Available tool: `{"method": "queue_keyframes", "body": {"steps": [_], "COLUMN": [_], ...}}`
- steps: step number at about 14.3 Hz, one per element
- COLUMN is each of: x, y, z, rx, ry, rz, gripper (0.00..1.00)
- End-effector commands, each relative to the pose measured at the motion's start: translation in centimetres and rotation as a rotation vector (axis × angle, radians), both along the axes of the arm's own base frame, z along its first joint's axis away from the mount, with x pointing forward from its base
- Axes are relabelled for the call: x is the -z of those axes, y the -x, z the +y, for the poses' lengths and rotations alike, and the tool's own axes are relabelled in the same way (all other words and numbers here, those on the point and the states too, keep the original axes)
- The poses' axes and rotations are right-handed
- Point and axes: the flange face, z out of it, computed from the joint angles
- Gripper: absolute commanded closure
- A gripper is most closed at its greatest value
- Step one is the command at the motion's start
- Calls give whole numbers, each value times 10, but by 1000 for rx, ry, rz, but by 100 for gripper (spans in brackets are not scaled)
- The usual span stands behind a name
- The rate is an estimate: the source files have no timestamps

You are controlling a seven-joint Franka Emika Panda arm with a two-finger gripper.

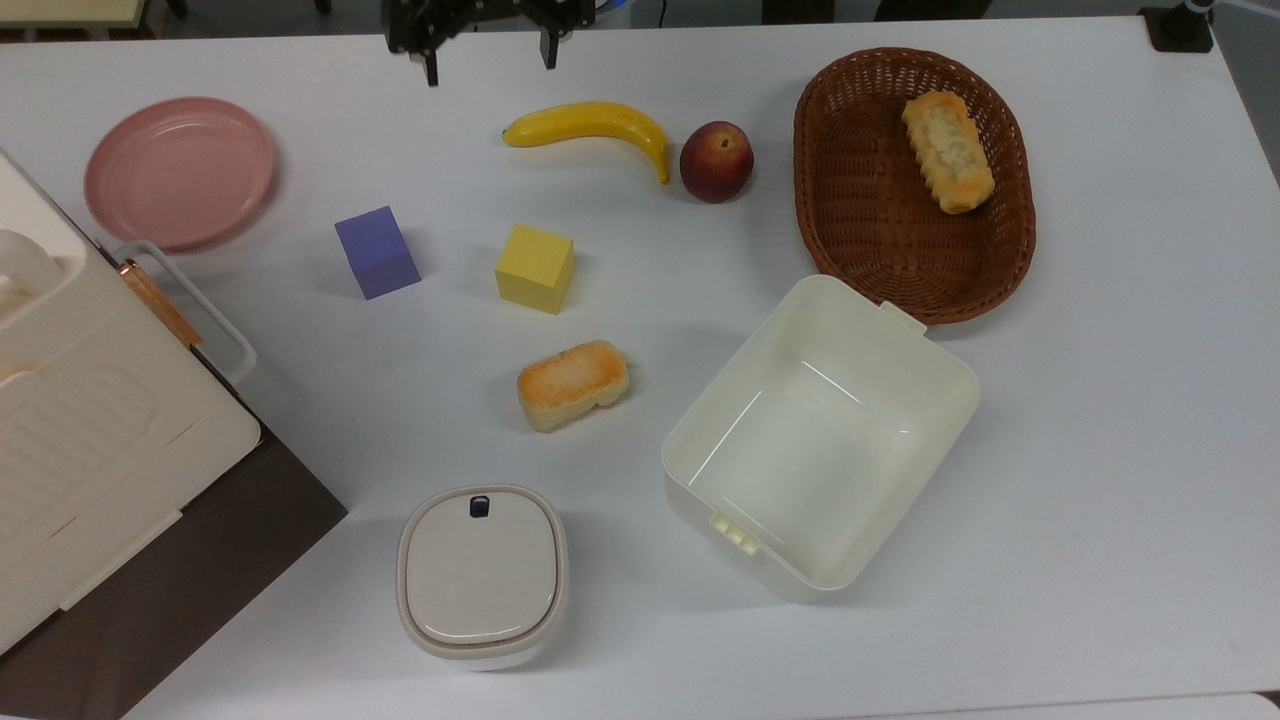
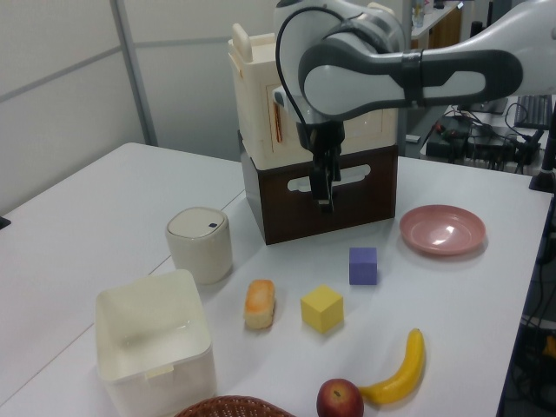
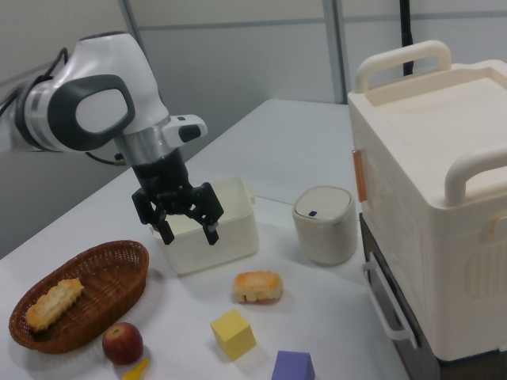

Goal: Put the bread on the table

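The bread (image 1: 572, 383), a short loaf with an orange-golden crust, lies crust-up on the white table (image 1: 1100, 450), below the yellow cube (image 1: 535, 267) in the top view. It also lies by the cube in the left view (image 2: 261, 303) and in the right view (image 3: 257, 286). My gripper (image 1: 489, 60) is open and holds nothing. It hangs high over the table's far edge, well away from the bread. The right view has it (image 3: 190, 236) raised with its fingers spread, and the left view has it (image 2: 324, 198) in front of the cream case.
A longer pale loaf (image 1: 947, 150) lies in the brown wicker basket (image 1: 830, 200). A banana (image 1: 590, 122), an apple (image 1: 716, 161), a purple cube (image 1: 377, 251) and a pink plate (image 1: 180, 170) stand around. An open white box (image 1: 950, 400), a lidded canister (image 1: 482, 575) and a cream case (image 1: 90, 420) are nearer.
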Motion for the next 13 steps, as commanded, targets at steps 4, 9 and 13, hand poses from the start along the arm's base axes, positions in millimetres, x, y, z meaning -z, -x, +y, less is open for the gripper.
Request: {"method": "queue_keyframes", "body": {"steps": [4, 9, 13], "x": [-17, -22, -22], "y": [13, 17, 18], "z": [-20, -24, -25], "rx": [309, 331, 330], "ry": [-162, -170, -167], "rz": [-37, -39, -37], "gripper": [0, 0, 0]}}
